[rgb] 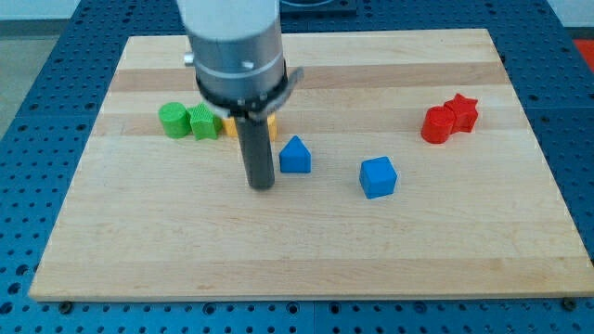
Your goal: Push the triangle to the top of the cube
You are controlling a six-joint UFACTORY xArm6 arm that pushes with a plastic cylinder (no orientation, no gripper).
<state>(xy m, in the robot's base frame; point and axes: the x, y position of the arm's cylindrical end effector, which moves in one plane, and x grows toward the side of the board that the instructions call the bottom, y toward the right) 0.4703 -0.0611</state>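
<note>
My tip [262,186] rests on the wooden board [306,250], a bare rod end with no jaws to open or close, so it holds nothing. The blue triangle [295,155] sits just to the view's right of my tip and slightly toward the view's top, close beside the rod but with a thin gap showing, so they look apart. The blue cube [379,177] lies farther to the view's right of my tip, at about the same height in the view, well clear of the triangle and a little lower than it. Behind the rod, toward the view's top from my tip, yellow blocks [269,126] peek out on either side of it; their shapes are hidden. To the view's upper left of my tip stand two green blocks touching each other: a round green block [173,121] and a ridged green block [202,122] whose shape I cannot make out. Far to the view's right and above my tip, near the board's right edge, a red cylinder [436,125] touches a red star [461,112]. The arm's grey housing [234,46] rises over the rod at the view's top.
</note>
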